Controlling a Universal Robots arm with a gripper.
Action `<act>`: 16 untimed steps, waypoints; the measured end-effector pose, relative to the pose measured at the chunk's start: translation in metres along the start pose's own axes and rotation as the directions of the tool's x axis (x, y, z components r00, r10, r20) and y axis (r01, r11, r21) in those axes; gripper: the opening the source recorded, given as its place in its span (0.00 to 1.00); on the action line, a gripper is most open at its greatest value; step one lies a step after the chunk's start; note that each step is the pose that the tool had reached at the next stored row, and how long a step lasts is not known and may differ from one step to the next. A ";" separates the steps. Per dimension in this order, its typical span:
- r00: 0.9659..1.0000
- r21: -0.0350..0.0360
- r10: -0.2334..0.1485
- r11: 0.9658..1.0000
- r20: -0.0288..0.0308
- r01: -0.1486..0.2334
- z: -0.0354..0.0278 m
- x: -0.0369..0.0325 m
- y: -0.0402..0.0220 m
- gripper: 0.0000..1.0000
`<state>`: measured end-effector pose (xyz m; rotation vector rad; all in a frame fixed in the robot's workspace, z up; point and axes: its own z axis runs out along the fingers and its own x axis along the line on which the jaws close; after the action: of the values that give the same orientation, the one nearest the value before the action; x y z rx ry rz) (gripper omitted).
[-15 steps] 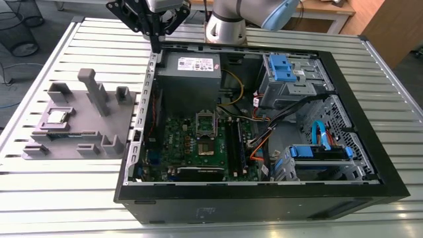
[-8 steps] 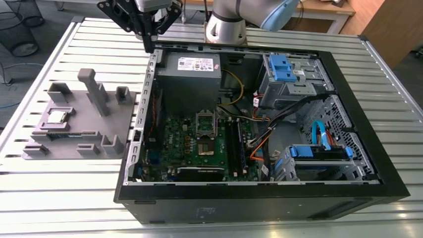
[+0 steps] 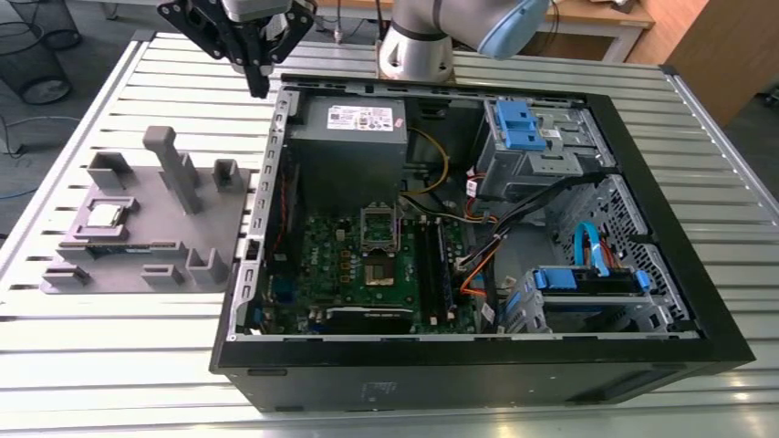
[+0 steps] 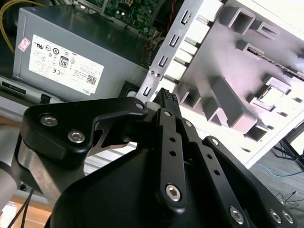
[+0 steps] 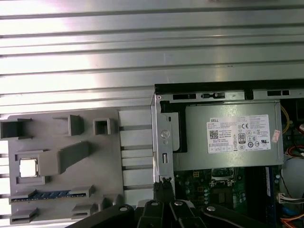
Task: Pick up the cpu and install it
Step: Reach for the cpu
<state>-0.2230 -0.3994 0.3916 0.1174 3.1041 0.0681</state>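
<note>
Jaws clenched on nothing hover over the computer case's [image 3: 487, 360] far corner, well apart from the cpu [image 3: 108, 215] nested in the grey fixture [image 3: 219, 219] on the exterior view's left, so descending unopened would likely meet the case's edge, not the cpu.

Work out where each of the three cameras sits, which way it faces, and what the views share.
Exterior view: off the arm, raised, looking down on the open computer case and grey fixture; the arm and shut gripper show at the top.
First wrist view: on the arm, looking straight down past the gripper at fixture and power supply.
Second wrist view: on the arm, looking slantwise along the gripper's black linkage.
Shared: all three show the fixture and power supply; the cpu rests in the fixture.
</note>
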 end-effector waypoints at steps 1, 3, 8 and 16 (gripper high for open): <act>1.000 0.000 0.000 1.000 0.001 0.000 0.0000 0.0025 -0.0003 0.11; 1.000 0.000 0.000 1.000 0.002 0.000 -0.0001 0.0075 -0.0007 0.11; 1.000 0.000 0.000 1.000 0.004 0.000 0.0000 0.0190 -0.0017 0.11; 1.000 -0.001 0.000 1.000 0.005 0.000 0.0004 0.0348 -0.0031 0.11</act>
<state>-0.2579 -0.3998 0.3899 0.1169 3.0993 0.0685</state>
